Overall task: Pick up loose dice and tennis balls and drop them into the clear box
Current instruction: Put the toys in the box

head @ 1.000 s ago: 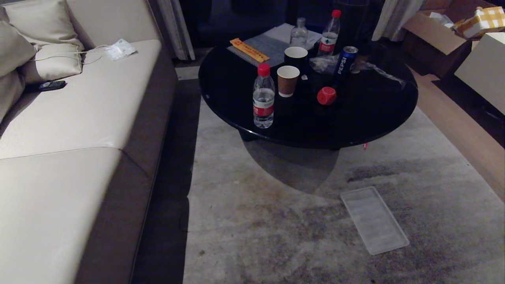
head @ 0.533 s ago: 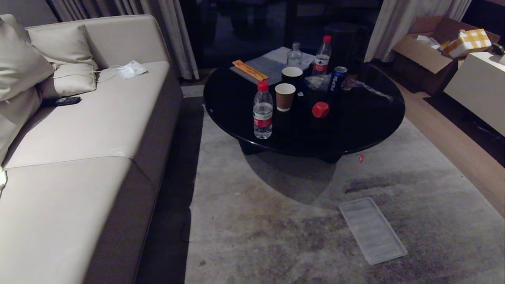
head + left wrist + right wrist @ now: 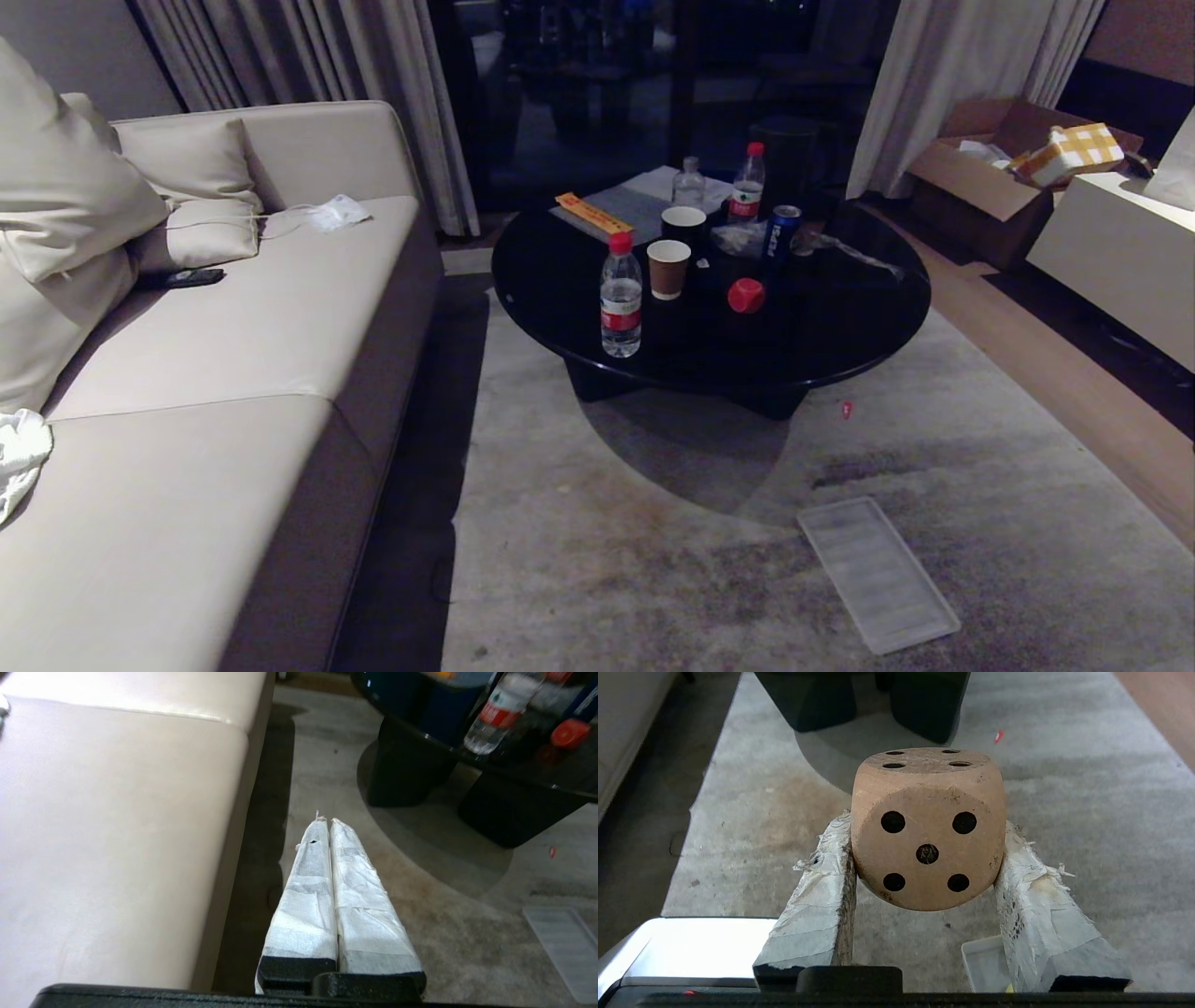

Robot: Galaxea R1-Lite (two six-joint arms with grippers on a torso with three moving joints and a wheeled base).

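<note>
The sofa (image 3: 233,373) fills the left of the scene, and a round black table (image 3: 840,327) stands on the far part of the rug (image 3: 653,560), crowded with bottles and cups. On the rug at the near right lies a flat ribbed lid (image 3: 878,571); of the clear box only a corner (image 3: 983,963) shows, low beside the right gripper's fingers, so its place is hard to fix.

The right gripper (image 3: 924,858) pinches a beige die (image 3: 927,828) by two opposite flat faces, five pips toward the camera. It looks like wood — stiff, fairly light, not fragile — and the taped pads should grip its flat sides well; the rounded corners would slip.

A red die (image 3: 746,295) sits on the table, right of a paper cup (image 3: 668,269) — likely best taken the same way, flat face to flat face.

The left gripper (image 3: 325,822) hangs idle over the rug by the sofa, fingers pressed together, empty.
</note>
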